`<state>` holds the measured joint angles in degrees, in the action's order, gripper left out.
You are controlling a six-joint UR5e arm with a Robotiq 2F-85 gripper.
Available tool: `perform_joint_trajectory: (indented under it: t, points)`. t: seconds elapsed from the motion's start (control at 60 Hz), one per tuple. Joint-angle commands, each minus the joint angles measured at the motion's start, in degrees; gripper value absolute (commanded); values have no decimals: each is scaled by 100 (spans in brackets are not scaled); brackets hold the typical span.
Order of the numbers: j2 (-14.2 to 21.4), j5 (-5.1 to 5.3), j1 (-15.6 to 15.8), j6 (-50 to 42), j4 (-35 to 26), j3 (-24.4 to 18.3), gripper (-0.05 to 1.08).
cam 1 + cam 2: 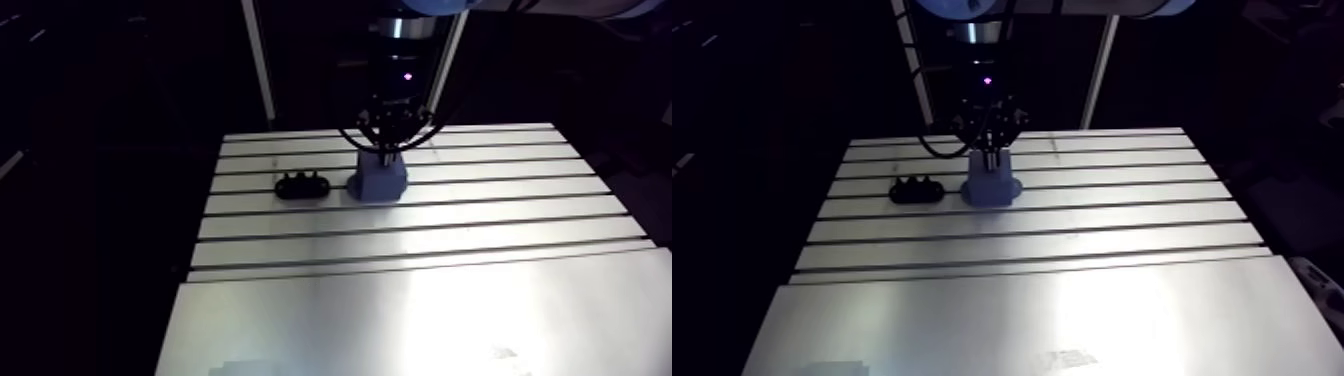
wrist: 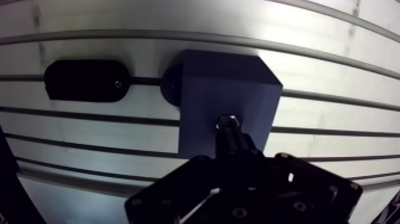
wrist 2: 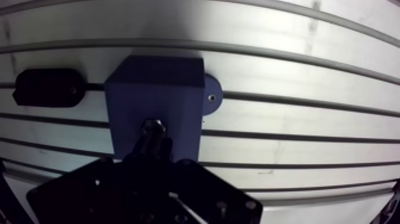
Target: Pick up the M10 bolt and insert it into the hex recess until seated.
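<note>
While the end effector (image 2: 232, 146) clamps the M10 bolt (image 2: 228, 123) upright, its tip meets the blue block (image 2: 226, 83) directly below.

Arm view overlooks the table (image 1: 400, 300) from afar; wrist view (close, downward) shares the block (image 2: 238, 89).

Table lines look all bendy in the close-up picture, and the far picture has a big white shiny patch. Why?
Wrist view: the wide lens curves the straight slots of the table; the claw, shut on the bolt, shows only as a dark shape. Arm view: light bounces off the table's smooth front as white glare, while the blue block sits in dimmer light.
</note>
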<state>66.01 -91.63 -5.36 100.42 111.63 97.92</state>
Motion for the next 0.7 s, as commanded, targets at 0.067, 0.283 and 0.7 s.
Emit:
perform_joint_trajectory:
  t: [0.067,0.283,0.7]
  points:
    - [11,0,-7,0,-4,-14,108]
    - [45,9,0,0,-14,-48,108]
    - [160,18,27,70,-49,-50,106]
